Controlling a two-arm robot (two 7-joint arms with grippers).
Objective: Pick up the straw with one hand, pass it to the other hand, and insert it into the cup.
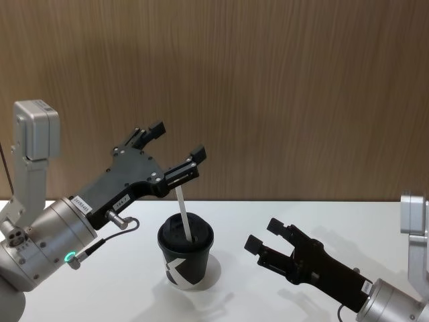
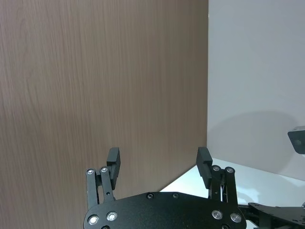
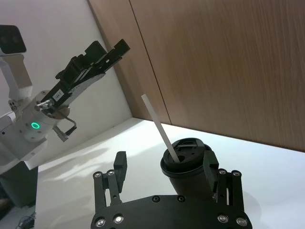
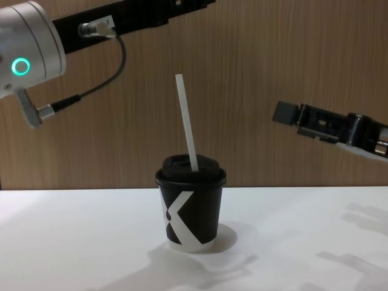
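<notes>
Straw (image 1: 185, 216) stands already in the cup (image 1: 186, 260), leaning a little, its lower end through the domed lid and its top free in the air. The cup sits on the white bench (image 1: 120, 295) near the middle, in front of the wood-panelled wall (image 1: 281, 87).

On the left, the left gripper (image 1: 173, 151) hangs above and just left of the straw's top, jaws spread wide and holding nothing; one fingertip is near the straw's upper end but appears clear of it. On the right, the right gripper (image 1: 268, 236) hovers low beside the cup, well apart from it, jaws likewise open and empty.

Judged from this, the insertion looks done and the step in hand is the retreat. To do it well, the left gripper should lift straight up and away from the straw before swinging aside, so that no finger catches the top and tips the light cup. The right gripper should back off without sweeping toward the cup.

The chest view shows the cup's white X mark, the straw's lean from the side, and the left wrist's green ring light. The right wrist view looks down onto the lid and shows the straw entering its opening. The left wrist view shows the left jaws open against the wall, nothing between them.
</notes>
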